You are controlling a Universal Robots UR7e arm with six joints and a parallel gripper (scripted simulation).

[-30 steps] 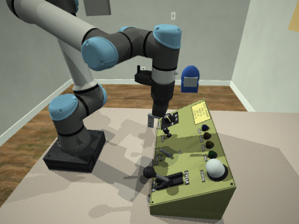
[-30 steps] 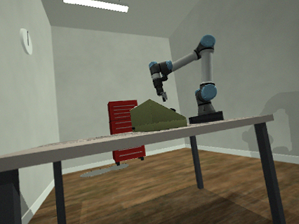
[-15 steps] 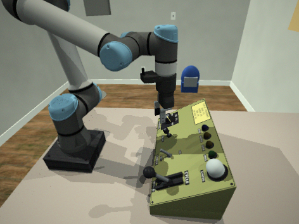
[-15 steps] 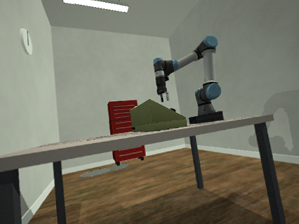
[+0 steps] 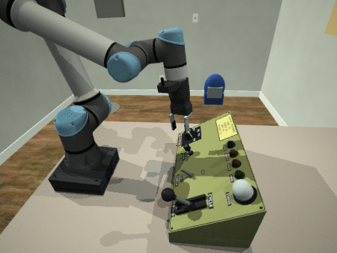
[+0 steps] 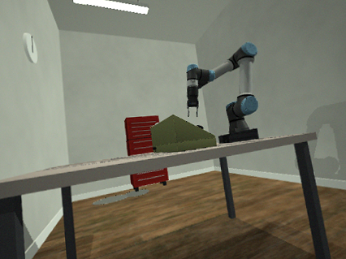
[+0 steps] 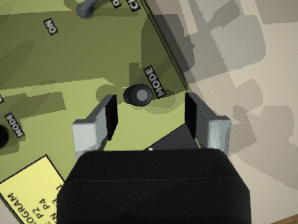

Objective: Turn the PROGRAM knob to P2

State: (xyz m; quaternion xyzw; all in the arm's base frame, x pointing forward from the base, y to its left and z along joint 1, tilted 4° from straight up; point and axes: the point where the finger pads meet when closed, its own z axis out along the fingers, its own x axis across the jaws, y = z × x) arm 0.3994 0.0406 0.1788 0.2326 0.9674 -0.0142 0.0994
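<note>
The olive console (image 5: 214, 186) stands on the table, its sloped face up. The PROGRAM knob (image 5: 189, 137), with a yellow pointer, sits on a black plate near the face's upper left. My gripper (image 5: 180, 124) is open and empty and hangs just above that knob. In the wrist view the open fingers frame a small black MODE knob (image 7: 138, 95). A corner of the black plate (image 7: 172, 142) shows under the gripper body, and the PROGRAM knob itself is hidden there. In the side view the gripper (image 6: 192, 112) hovers a little above the console's peak (image 6: 182, 137).
Below on the face are a toggle (image 5: 187, 173), a ball-handled lever (image 5: 168, 194), a white dome button (image 5: 242, 189), several dark lamps (image 5: 235, 159) and a yellow label (image 5: 226, 129). The arm's base (image 5: 86, 171) stands left of the console. The table edge runs close to the console's far end.
</note>
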